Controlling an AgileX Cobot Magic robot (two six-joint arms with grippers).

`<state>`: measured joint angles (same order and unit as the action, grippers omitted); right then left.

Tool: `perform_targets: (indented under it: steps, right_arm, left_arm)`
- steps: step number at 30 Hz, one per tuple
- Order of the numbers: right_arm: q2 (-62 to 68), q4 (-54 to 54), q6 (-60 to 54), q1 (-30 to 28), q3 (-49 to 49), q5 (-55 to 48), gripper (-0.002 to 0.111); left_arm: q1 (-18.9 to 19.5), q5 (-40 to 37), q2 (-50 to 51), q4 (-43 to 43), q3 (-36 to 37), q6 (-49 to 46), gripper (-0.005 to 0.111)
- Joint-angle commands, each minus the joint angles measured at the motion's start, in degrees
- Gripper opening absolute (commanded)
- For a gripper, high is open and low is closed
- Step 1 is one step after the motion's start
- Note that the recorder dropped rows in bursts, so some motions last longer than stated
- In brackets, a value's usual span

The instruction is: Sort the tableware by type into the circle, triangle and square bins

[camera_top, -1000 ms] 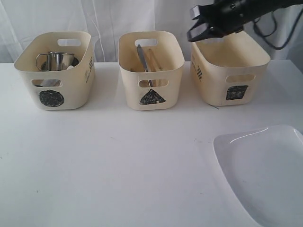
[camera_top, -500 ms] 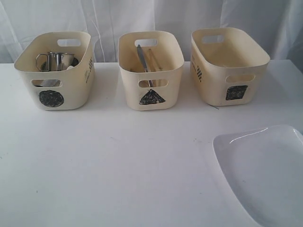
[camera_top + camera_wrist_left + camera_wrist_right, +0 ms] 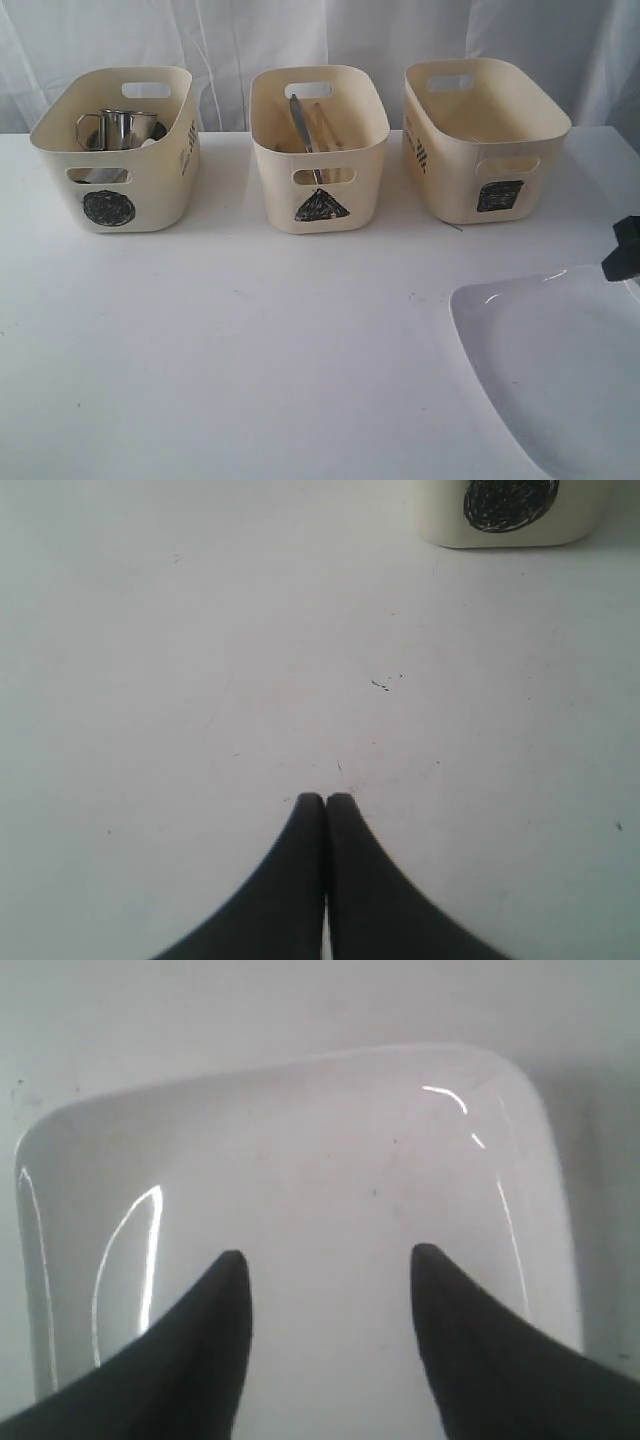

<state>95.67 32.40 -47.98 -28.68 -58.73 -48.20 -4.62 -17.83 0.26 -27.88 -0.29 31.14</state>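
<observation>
Your right wrist view shows the right gripper [image 3: 325, 1260] spread wide and empty above the plate [image 3: 300, 1130]; the exterior view catches only a black corner of it. The plate is white, glossy, squarish with round corners, lying on the tabletop [image 3: 250, 350] at the front right (in front of the square bin [image 3: 485, 140], apart from it). Only the left wrist view shows the left gripper [image 3: 326, 798], clenched on nothing, well short of the circle bin [image 3: 510, 510].

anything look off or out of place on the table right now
Nothing spilled, tipped or broken. The only piece outside the bins is the large white plate, lying flat on the table at the exterior view's lower right. The mug and cutlery sit inside their bins.
</observation>
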Motion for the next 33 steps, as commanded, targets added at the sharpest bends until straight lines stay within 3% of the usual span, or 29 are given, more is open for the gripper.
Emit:
perform_targets:
  steps: [1,6,12,15,20,27,33]
  right_arm:
    - [1.68,0.54,-6.71,-0.34,0.18,7.53,0.061]
    - [8.29,3.42,-11.26,-0.34,0.07,18.64,0.061]
    - [16.35,16.71,-35.54,-0.34,0.07,14.02,0.058]
    - [17.47,17.27,-43.50,-0.34,0.07,13.36,0.055]
    - [17.85,17.27,-44.46,-0.34,0.07,10.33,0.050]
    - [17.85,22.00,-44.80,-0.34,0.07,-2.18,0.034]
    - [17.85,22.00,-44.80,-0.34,0.07,3.45,0.034]
  left_arm:
    - [0.15,-0.13,-0.26,0.00,0.29,0.07,0.000]
    - [0.15,-0.13,-0.26,0.00,0.29,0.07,0.000]
    - [0.15,-0.13,-0.26,0.00,0.29,0.07,0.000]
    - [0.15,-0.13,-0.26,0.00,0.29,0.07,0.000]
    - [0.15,-0.13,-0.26,0.00,0.29,0.07,0.000]
    - [0.15,-0.13,-0.26,0.00,0.29,0.07,0.000]
    - [0.15,-0.13,-0.26,0.00,0.29,0.07,0.000]
